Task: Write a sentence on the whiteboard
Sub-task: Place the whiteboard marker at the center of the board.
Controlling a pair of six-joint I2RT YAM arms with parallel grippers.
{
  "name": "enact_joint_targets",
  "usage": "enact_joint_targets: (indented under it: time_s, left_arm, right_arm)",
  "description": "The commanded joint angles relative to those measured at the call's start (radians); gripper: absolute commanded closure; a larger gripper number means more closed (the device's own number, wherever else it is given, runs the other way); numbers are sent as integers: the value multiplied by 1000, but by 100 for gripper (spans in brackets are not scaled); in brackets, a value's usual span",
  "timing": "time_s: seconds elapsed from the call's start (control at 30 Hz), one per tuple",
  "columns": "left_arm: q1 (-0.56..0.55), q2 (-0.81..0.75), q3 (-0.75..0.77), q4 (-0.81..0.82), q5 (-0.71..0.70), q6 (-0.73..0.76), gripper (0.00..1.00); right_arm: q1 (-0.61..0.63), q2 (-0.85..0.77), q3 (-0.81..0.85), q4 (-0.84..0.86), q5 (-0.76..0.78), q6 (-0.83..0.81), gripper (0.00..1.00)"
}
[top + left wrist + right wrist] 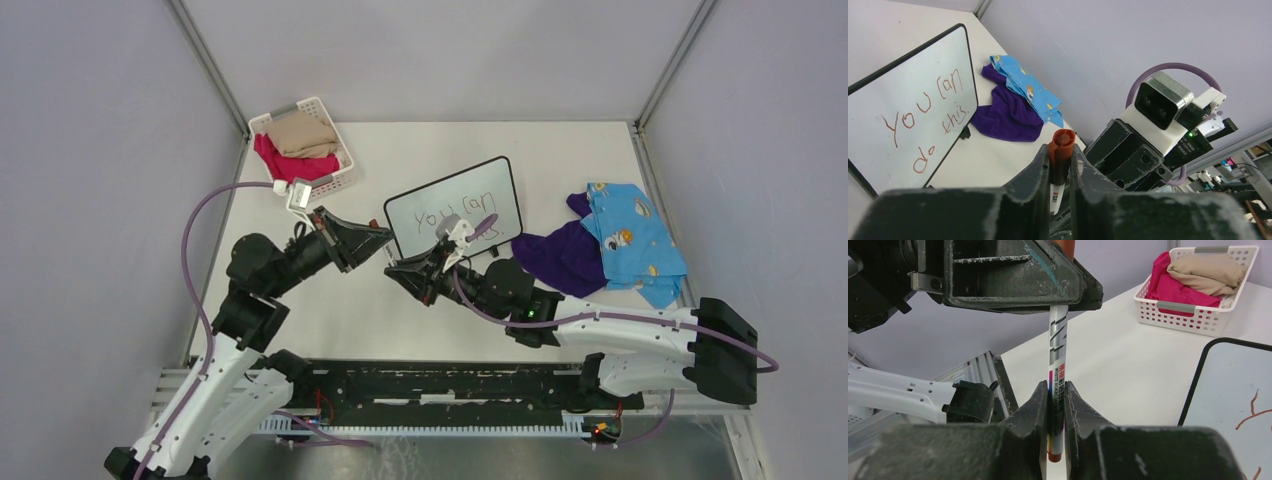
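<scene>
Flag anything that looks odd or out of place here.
Both the left claw and the right claw clamp one marker near the whiteboard. Loose purple and blue clothes lie heaped on the table, outside the basket.

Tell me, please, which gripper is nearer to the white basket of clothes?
Left. The left gripper sits below and right of the basket in the top view; the right gripper lies even lower, beside the whiteboard. Both grip the marker.

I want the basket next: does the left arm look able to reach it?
Probably not yet: the way to the basket looks open, but the left gripper is shut on the marker the right gripper also holds.
</scene>
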Motion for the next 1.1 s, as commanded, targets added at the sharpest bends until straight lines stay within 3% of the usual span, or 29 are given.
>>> enact_joint_targets:
  time_s: [0.0,0.07,0.13,0.3,0.6,0.73,0.8,0.87,0.93,1.07]
  left_arm:
    - [-57,-25,-23,-18,-7,26,69]
    - [-58,-46,-11,-44,-38,37,54]
    - [-59,-63,6,-80,-70,55,46]
    - [-59,-61,28,-98,-90,60,45]
    - [-59,-58,0,-87,-88,51,72]
    - [-58,-62,-12,-94,-109,68,96]
    - [-59,-74,-15,-135,-165,87,98]
    - [-59,-79,-9,-199,-228,115,98]
    - [-58,-75,5,-284,-312,140,98]
    - [-57,-41,49,-505,-544,177,98]
  right_arm:
    - [2,-3,37,84,15,-18,100]
    - [2,-1,36,81,14,-19,100]
    - [2,-1,34,79,10,-18,100]
    - [2,-6,27,74,8,-13,100]
    - [3,-24,8,73,14,-8,100]
    - [2,-26,7,65,-6,-5,100]
    - [2,-34,4,32,-10,-6,87]
    - [3,-57,-15,-6,1,-18,57]
    - [2,-98,-46,-54,41,-28,36]
    - [3,-210,-98,-216,155,-79,22]
